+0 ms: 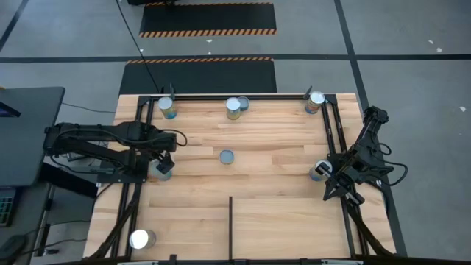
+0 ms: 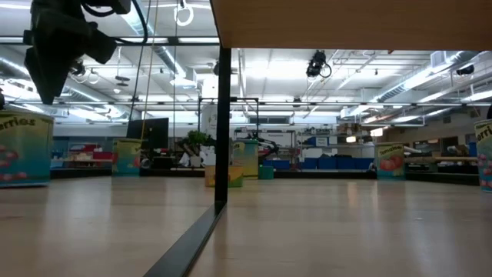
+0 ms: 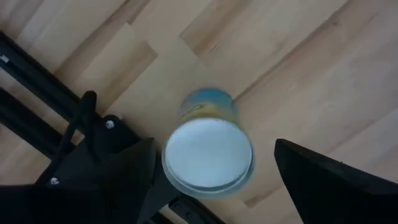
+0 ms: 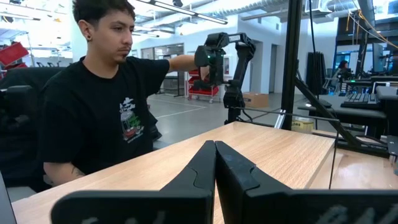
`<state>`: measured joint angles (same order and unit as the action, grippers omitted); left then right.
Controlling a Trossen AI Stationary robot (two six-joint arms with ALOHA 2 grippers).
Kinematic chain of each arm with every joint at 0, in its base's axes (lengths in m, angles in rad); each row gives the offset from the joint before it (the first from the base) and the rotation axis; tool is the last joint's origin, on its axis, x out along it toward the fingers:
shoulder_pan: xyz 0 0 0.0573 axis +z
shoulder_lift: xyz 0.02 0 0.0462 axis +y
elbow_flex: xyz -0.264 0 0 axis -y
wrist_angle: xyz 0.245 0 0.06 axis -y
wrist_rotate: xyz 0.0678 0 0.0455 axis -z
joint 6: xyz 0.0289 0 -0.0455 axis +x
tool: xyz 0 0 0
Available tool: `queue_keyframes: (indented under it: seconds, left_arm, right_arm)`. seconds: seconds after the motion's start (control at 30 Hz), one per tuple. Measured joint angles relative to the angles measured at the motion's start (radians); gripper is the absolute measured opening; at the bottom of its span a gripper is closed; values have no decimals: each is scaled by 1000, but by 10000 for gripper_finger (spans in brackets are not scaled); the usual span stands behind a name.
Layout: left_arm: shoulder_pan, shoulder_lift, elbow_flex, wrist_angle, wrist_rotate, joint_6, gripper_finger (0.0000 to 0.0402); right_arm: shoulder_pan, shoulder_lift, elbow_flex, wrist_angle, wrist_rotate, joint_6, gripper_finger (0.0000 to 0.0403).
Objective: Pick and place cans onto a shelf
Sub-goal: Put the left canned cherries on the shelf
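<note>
Several cans stand upright on the light-wood table top. Some line the far bar (image 1: 167,107) (image 1: 235,107) (image 1: 315,101), one is mid-board (image 1: 227,156), one at the right bar (image 1: 319,171), and one at the near left (image 1: 141,239). My left gripper (image 3: 214,149) points straight down over a silver-topped can (image 3: 208,152) by the left bars (image 1: 160,171). It is open, with a finger on either side of the can and above its top. The can rests on its base. My right gripper (image 4: 215,158) is shut on nothing at the table's right edge.
Black bars edge the board at left (image 1: 136,184) and right (image 1: 335,147). A short black divider (image 1: 231,224) runs in from the near edge. In the right wrist view a person sits beyond the table with a hand on another arm (image 4: 214,53). Striped mats (image 1: 199,73) lie beyond the far edge.
</note>
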<state>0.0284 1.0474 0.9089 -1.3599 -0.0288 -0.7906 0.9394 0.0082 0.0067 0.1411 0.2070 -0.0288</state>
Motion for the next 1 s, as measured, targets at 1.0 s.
queue_keyframes:
  seconds: [1.0]
  left_arm:
    - [-155,0,-28,-3,-109,-475,337]
  right_arm:
    - [0,0,0,0,0,0,16]
